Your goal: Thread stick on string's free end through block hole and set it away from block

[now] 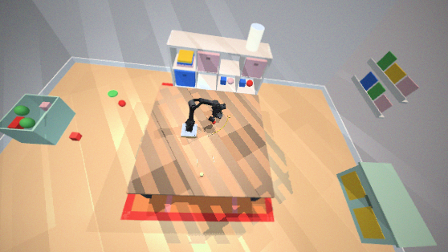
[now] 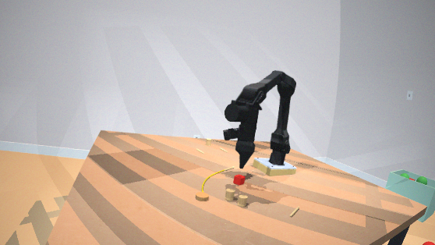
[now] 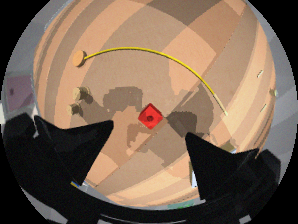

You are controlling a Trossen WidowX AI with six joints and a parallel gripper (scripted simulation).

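The red block (image 1: 213, 122) (image 2: 238, 179) (image 3: 150, 109) sits on the table, a dark hole showing in its face toward the wrist camera. The round button (image 2: 202, 196) (image 3: 79, 58) lies apart from it. The yellow string (image 2: 205, 180) (image 3: 150, 50) curves from the button around the block, outside it. The thin pale stick (image 2: 229, 168) (image 3: 220, 104) on its free end lies on the table beside the block. My gripper (image 2: 242, 167) (image 3: 150, 131) is open and empty above the table, near the block. In the exterior view its fingers line up, so their gap is hidden there.
Two short wooden pegs (image 2: 230, 194) (image 2: 242, 200) stand between button and block. A loose stick (image 2: 295, 212) lies toward the near right. Two more loose sticks (image 2: 199, 150) (image 2: 223, 150) and a small peg (image 2: 209, 142) are at the far side. The arm's base (image 2: 274, 167) stands behind the block.
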